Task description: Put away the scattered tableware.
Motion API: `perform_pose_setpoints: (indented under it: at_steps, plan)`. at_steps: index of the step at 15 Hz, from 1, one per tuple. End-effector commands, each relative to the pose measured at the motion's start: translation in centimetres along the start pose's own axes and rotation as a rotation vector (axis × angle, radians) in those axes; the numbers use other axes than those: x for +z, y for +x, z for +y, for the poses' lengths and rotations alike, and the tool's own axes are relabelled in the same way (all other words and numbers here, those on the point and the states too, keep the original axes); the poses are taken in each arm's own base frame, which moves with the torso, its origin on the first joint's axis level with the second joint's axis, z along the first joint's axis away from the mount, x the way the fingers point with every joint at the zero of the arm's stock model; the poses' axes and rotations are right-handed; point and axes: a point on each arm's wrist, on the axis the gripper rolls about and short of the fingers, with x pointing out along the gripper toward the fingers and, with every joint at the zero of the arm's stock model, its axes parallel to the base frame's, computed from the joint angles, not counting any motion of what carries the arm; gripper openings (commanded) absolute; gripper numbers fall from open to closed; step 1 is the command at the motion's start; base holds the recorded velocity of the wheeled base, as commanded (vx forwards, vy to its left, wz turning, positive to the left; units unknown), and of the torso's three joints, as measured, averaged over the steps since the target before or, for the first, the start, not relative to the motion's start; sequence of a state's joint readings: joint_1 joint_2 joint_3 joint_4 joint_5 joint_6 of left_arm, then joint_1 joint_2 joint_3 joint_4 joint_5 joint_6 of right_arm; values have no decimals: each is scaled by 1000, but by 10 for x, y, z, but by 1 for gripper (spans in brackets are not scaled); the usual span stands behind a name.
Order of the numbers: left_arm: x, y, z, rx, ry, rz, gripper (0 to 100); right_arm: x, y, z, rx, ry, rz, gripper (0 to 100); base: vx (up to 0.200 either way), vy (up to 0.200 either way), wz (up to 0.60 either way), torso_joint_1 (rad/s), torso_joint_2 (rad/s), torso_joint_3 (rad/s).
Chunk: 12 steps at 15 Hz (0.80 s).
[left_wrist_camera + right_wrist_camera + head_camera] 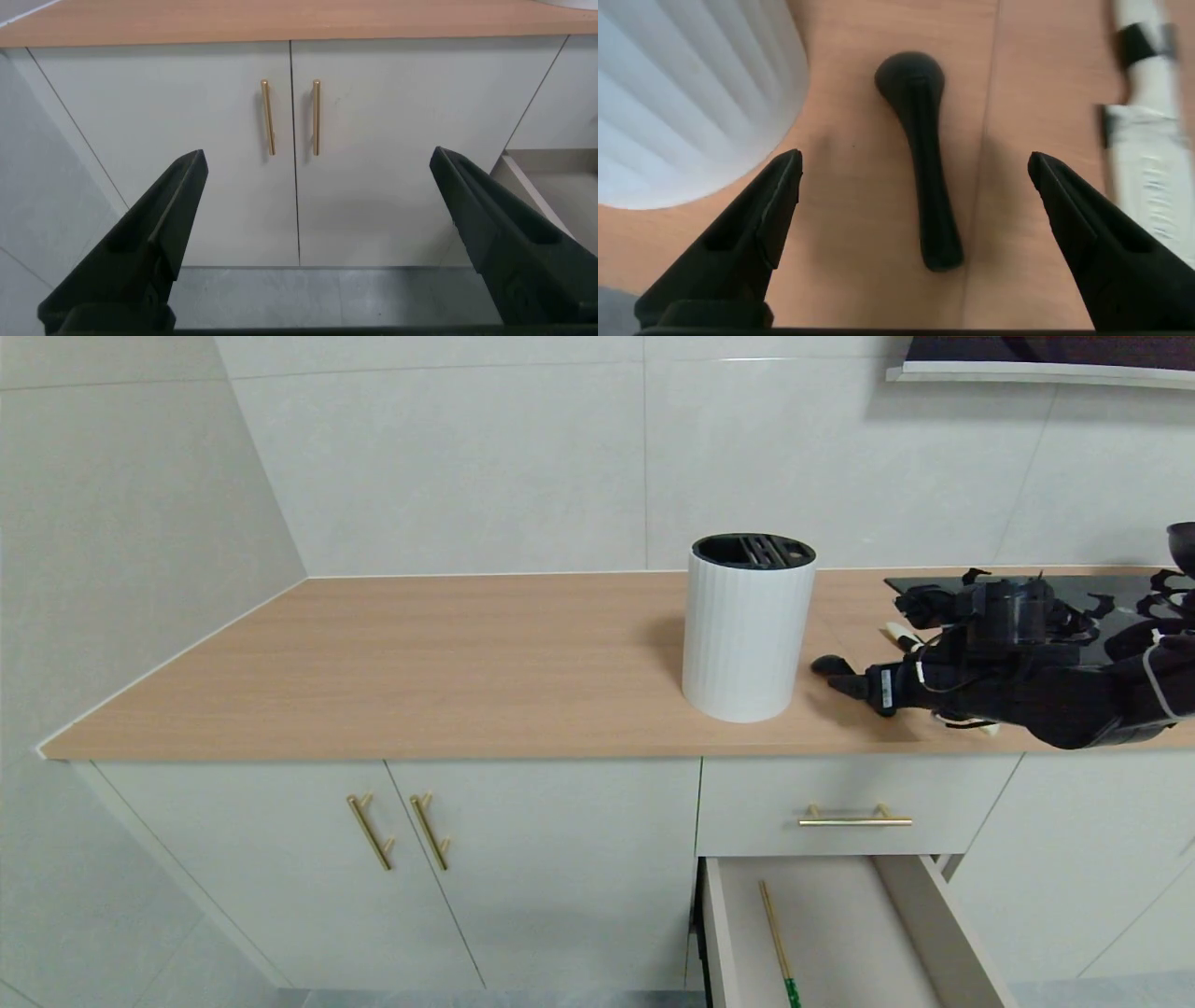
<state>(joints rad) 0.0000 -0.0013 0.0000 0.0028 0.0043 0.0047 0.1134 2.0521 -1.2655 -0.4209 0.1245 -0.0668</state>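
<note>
- Wooden countertop (pixel 420 663) carries the white holder (pixel 747 630); the black utensil (pixel 920 159) lies just beside it, on its right.
- Our right gripper (pixel 913 168) hangs over this utensil, jaws wide apart, holding nothing.
- We should lower straight, close on the slim shaft, and keep off the holder's wall and the white knife (pixel 1148 159) nearby.
- Our left gripper (pixel 316 159), also wide open and empty, faces the cabinet doors (pixel 187 140), below the holder.

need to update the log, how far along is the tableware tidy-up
Done: a green-tipped chopstick lies in the open drawer. In hand: nothing gripped; the right gripper sits open over the black utensil on the counter. Still to do: that utensil and the white-handled knife beside it, both near the white holder.
</note>
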Motion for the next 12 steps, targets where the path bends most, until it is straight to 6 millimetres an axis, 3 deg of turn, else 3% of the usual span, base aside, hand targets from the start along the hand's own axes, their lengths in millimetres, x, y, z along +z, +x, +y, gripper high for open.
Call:
perform_pose_setpoints:
  at_steps: [1,12]
  plan:
    - [0,0,0,0,0,2,100,-8,8,-3,16,5,22,100,0,0,0,0,0,0]
    - [0,0,0,0,0,2,100,-22,23,-16,-16,-19,51,100,0,0,0,0,0,0]
